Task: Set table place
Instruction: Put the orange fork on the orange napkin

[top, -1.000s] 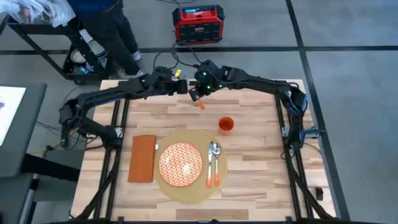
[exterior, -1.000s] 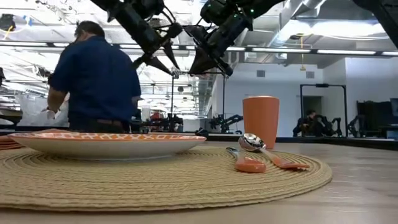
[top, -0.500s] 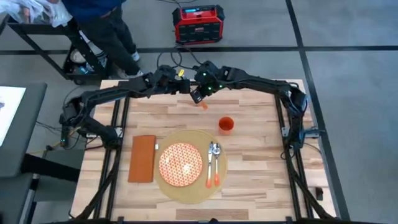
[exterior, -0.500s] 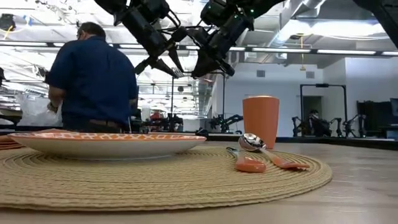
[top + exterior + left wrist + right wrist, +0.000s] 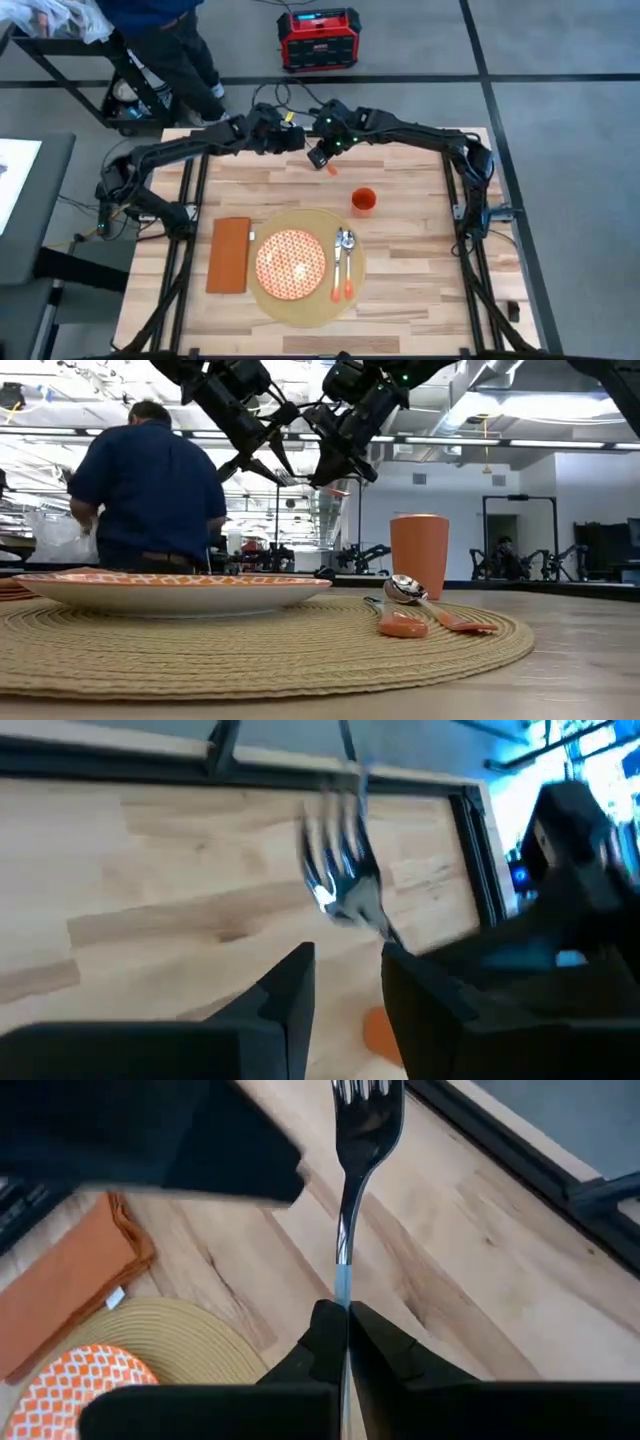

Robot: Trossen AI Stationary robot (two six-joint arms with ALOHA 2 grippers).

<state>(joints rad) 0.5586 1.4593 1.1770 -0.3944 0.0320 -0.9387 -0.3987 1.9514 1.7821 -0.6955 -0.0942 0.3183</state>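
Observation:
The round tan place lies on the table at the near middle. It bears an orange-and-white plate, and a spoon with another orange-handled utensil beside it. High over the table's far middle, my right gripper is shut on a fork. The fork's tines point at my left gripper. That gripper is open, and the fork's head stands just beyond its fingertips. My right gripper pinches the fork between its two fingers at the lower end of the metal neck. The fork runs crosswise to the fingers. Its orange handle end sticks out past them. The fork is lifted clear, high above the table.
An orange cup stands upright on the table to the far right of the place. A rust-orange napkin lies to the place's left. Black frame rails cross the table on both sides. A person stands beyond the far edge.
My left gripper has drifted a little toward the right gripper and the fork's head, staying open. The right gripper keeps the fork raised and has barely moved. The person behind the table has shifted.

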